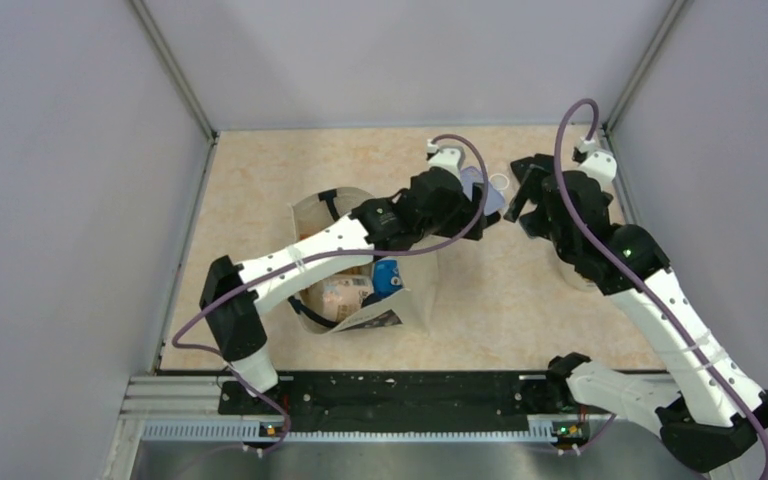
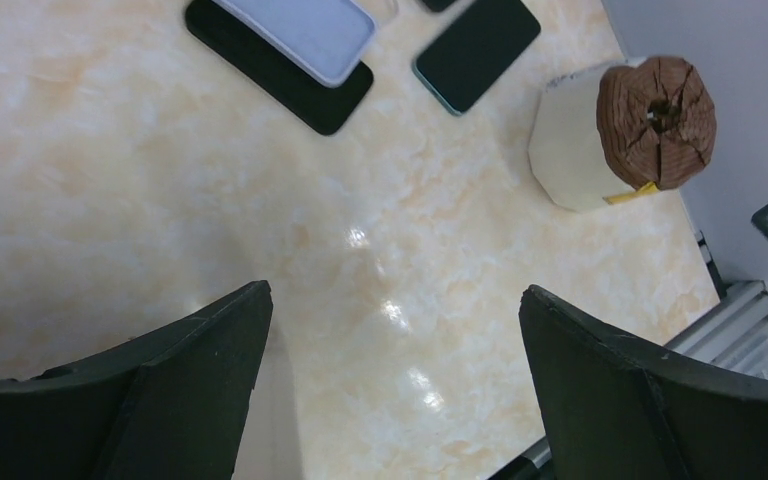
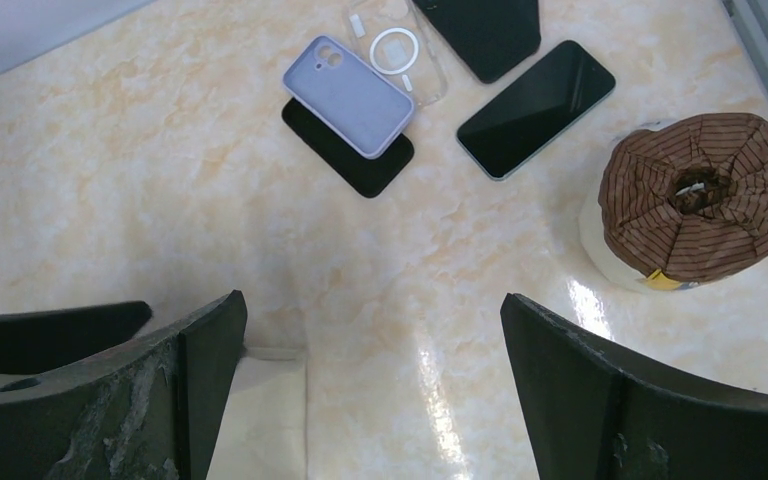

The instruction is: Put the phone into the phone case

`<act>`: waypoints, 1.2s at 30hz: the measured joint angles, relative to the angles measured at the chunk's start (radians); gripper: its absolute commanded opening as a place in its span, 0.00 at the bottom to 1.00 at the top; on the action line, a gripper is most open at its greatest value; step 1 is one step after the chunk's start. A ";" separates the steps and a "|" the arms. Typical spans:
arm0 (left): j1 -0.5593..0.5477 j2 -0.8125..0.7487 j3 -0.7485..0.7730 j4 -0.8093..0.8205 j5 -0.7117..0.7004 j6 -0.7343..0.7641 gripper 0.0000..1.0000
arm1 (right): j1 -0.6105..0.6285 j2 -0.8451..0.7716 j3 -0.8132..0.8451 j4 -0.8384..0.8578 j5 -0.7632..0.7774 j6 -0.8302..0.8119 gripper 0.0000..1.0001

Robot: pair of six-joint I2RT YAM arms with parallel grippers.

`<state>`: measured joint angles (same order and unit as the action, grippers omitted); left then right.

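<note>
Lilac plastic marked the phone case (image 3: 348, 96), which lay back up across a black slab (image 3: 372, 168), farther from the brown-topped roll (image 3: 695, 195) than the phone (image 3: 535, 108). That phone lay screen up on the table (image 3: 160, 180), just beside the roll and apart from the case. My left gripper (image 2: 395, 300) and right gripper (image 3: 372, 305) both hung spread wide, holding nothing.

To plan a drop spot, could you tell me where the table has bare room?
Bare: the far-left table behind the paper bag, and the strip between bag and wrapped roll. Crowded: the phones and cases cluster beside that roll.
</note>
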<state>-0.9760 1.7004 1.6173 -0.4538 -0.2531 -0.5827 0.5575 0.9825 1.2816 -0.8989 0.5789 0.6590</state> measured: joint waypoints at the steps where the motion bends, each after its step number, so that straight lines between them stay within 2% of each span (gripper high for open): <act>1: -0.011 0.011 -0.010 0.012 0.003 -0.008 0.99 | 0.000 0.000 0.000 -0.006 0.000 0.000 0.99; 12: -0.113 0.089 -0.184 0.079 0.053 -0.089 0.99 | 0.000 0.047 0.002 -0.023 -0.029 0.000 0.99; 21: -0.115 0.089 -0.393 0.115 0.121 -0.095 0.99 | 0.000 0.063 -0.031 0.003 -0.066 0.000 0.99; 25: -0.108 0.038 -0.499 0.152 0.142 -0.099 0.99 | 0.000 0.069 -0.051 0.018 -0.081 0.004 0.99; 30: -0.006 -0.080 -0.640 0.179 0.167 -0.116 0.99 | 0.000 0.074 -0.073 0.038 -0.110 0.007 0.99; 36: 0.248 -0.183 -0.746 0.173 0.182 -0.119 0.99 | 0.000 0.090 -0.092 0.071 -0.149 0.007 0.99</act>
<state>-0.7280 1.5173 0.8715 -0.2806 -0.0711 -0.7013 0.5575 1.0721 1.1900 -0.8276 0.4297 0.6659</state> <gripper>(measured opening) 0.989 0.988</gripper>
